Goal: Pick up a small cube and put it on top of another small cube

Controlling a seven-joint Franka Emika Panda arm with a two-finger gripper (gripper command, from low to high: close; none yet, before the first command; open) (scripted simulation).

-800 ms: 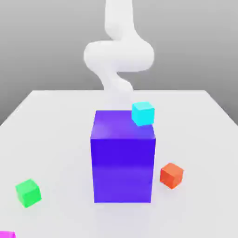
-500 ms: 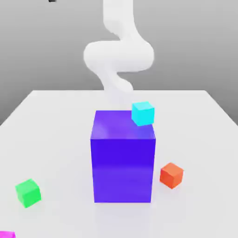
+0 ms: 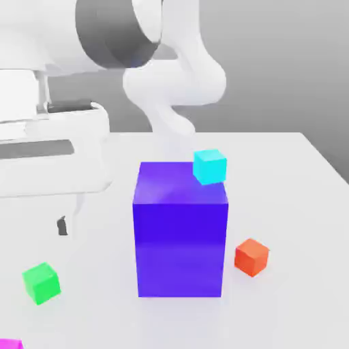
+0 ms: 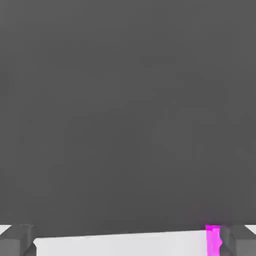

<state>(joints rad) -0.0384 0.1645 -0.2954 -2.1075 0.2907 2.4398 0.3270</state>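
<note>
So we've got the cyan cube (image 3: 210,165) perched on the far top corner of the big purple block (image 3: 180,235). Orange cube (image 3: 251,257) sits on the table (image 3: 300,204) beside that block, green cube (image 3: 41,282) on the block's other side. Our gripper (image 4: 128,240) is spread wide, empty, magenta cube (image 4: 213,240) on the table well below.
</note>
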